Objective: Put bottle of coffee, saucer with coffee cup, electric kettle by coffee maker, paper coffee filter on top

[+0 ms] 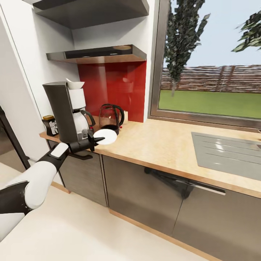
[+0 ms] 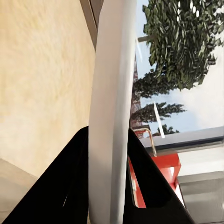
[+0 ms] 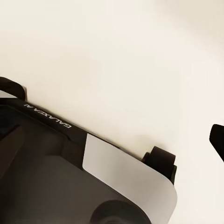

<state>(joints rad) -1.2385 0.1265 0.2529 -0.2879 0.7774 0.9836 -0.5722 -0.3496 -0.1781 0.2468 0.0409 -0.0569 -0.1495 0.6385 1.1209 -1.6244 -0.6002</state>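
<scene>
The left gripper (image 1: 95, 139) pinches the small flat round white saucer (image 1: 105, 137) by its edge, over the front of the light wood-grain surface (image 1: 159, 145), before the tall dark grey coffee maker (image 1: 67, 110) and clear glass kettle (image 1: 111, 117).

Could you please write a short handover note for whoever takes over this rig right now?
Left gripper is shut on the saucer, held over the countertop edge in front of the electric kettle. Right gripper's state cannot be told.
Done: coffee maker on the counter with the paper coffee filter on top, bottle of coffee and kettle beside it.
Left: set the saucer down, then the cup on it.
</scene>
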